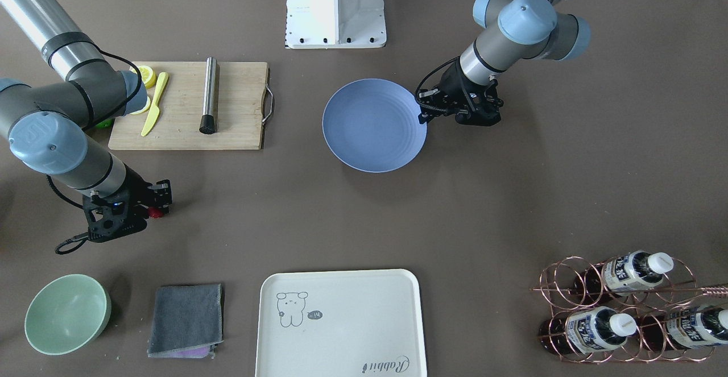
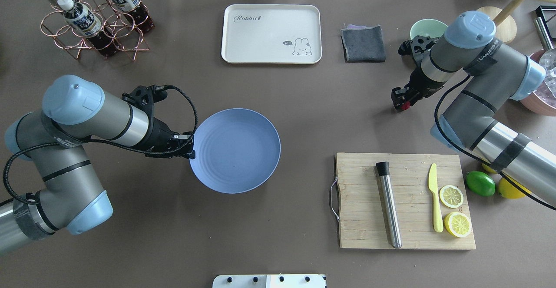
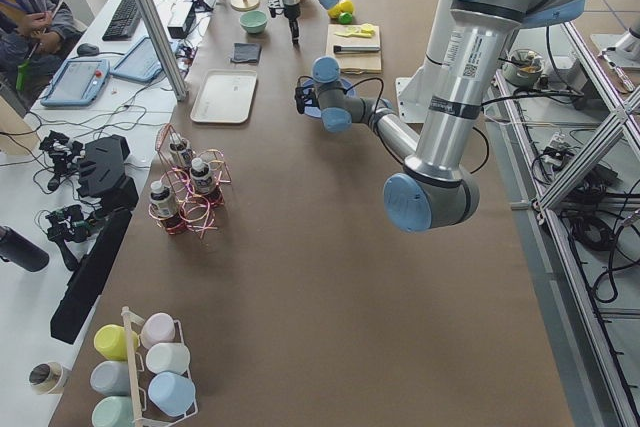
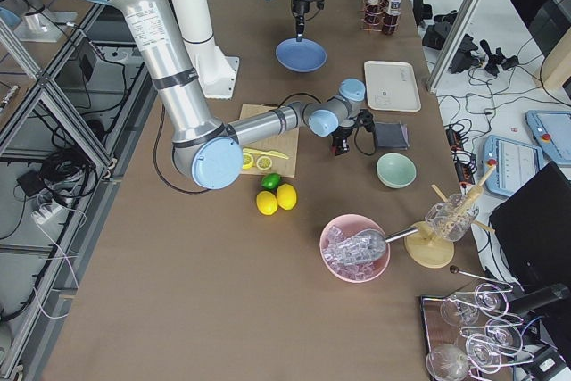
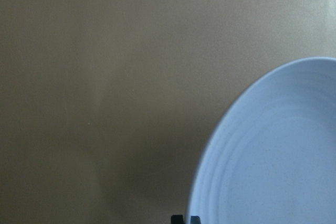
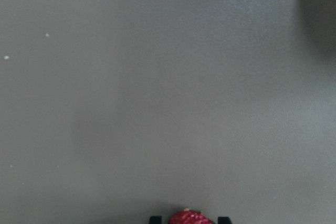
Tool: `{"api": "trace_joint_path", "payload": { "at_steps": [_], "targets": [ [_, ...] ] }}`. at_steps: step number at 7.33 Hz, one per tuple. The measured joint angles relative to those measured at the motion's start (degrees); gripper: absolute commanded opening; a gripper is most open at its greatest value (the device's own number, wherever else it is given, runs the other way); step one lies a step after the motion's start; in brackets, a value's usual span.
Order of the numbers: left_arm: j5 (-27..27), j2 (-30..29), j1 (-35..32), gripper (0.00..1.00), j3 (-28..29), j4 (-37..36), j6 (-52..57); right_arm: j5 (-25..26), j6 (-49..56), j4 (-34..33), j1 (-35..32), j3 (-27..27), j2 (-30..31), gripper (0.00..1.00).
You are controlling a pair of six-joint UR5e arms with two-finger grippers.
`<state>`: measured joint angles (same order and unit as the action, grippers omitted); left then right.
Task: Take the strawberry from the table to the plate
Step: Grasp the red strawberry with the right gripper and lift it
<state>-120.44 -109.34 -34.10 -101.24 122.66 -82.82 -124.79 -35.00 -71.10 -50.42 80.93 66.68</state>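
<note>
One wide table (image 2: 304, 118) carries the blue plate (image 2: 236, 149) near its middle. At the plate's robot-left rim sits the left gripper (image 2: 190, 148), jaws drawn almost together. Well apart from the plate, to its robot-right, the right gripper (image 2: 402, 103) is at the strawberry (image 2: 405, 105).

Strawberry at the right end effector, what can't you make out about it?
- Strawberry: cut off by the right wrist view's bottom edge; tiny in the overhead view.
- Right end effector: only fingertips show, so a firm grip is unclear.
- Lifted or resting on the table: cannot tell.
</note>
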Motion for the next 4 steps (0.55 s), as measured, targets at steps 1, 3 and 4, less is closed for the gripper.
{"api": "trace_joint_path", "payload": {
  "at_steps": [1, 3, 4],
  "targets": [
    [0.7, -0.8, 1.0, 0.00, 0.1, -0.7, -0.7, 0.0, 0.0, 0.0, 0.0, 0.0, -0.1, 0.00],
    [2.5, -2.5, 2.6, 0.00, 1.3, -1.3, -1.3, -0.3, -0.1, 0.0, 0.0, 0.0, -0.4, 0.00],
    [3.3, -3.9, 3.2, 0.00, 2.6, -1.3, -1.4, -0.9, -0.3, -0.2, -0.1, 0.1, -1.4, 0.00]
  ]
}}
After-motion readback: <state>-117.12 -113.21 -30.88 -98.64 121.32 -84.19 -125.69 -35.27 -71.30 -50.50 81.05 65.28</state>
